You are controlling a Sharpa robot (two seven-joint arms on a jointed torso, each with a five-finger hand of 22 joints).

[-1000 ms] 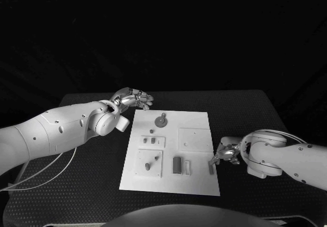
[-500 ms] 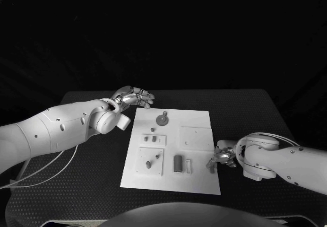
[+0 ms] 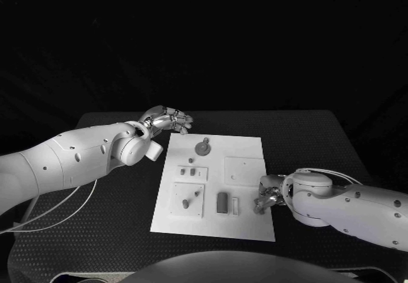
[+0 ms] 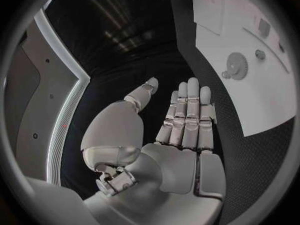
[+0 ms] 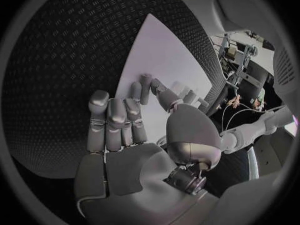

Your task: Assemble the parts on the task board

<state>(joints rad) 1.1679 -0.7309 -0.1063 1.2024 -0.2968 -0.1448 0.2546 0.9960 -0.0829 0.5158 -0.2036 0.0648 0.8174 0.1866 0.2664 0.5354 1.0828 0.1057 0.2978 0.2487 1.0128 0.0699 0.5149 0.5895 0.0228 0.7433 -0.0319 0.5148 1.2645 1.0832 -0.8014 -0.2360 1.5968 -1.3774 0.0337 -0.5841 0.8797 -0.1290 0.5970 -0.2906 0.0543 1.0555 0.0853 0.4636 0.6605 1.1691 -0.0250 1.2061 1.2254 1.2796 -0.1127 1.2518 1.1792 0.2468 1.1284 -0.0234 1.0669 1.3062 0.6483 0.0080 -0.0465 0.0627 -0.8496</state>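
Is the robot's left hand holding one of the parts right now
No, in the left wrist view the left hand lies flat with fingers straight and nothing in it, beside the task board.

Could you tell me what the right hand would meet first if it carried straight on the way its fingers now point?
Probably the task board: the right hand hangs over its right edge, fingers aimed at the white surface. Its height is unclear.

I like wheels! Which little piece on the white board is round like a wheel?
The round grey gear near the far edge of the white task board. It is a toothed disc; the other pieces are small blocks and pegs.
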